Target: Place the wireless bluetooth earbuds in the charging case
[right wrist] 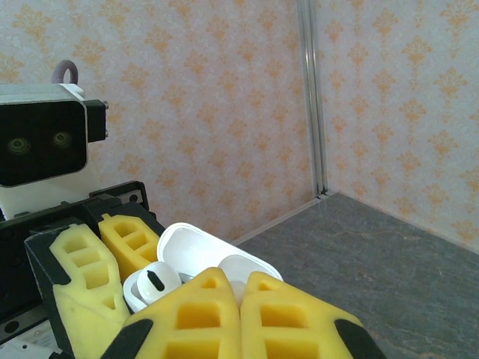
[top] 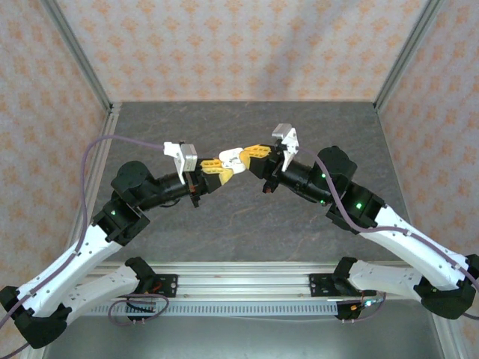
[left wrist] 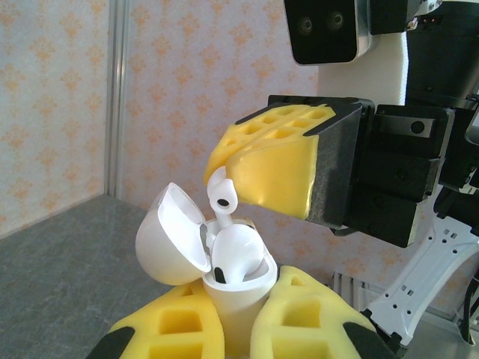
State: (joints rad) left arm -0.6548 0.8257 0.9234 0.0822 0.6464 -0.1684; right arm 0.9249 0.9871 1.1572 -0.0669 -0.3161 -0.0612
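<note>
The open case [left wrist: 172, 239] was held over the table [top: 239, 217] in the closed left gripper [left wrist: 238, 321], one earbud [left wrist: 238, 254] seated. The second earbud [left wrist: 219, 193], pinched by the right gripper [left wrist: 224, 161], hung just above, not yet inserted.

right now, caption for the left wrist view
Left gripper holds the open case, one earbud inside; right gripper holds a second earbud above it

The left gripper [top: 212, 170] and right gripper [top: 253, 155] meet in the middle, above the table [top: 239, 217]. The case [left wrist: 233, 303] sits in the left one. One earbud [left wrist: 241, 253] is inside it; another earbud [left wrist: 219, 196] is just above.
</note>
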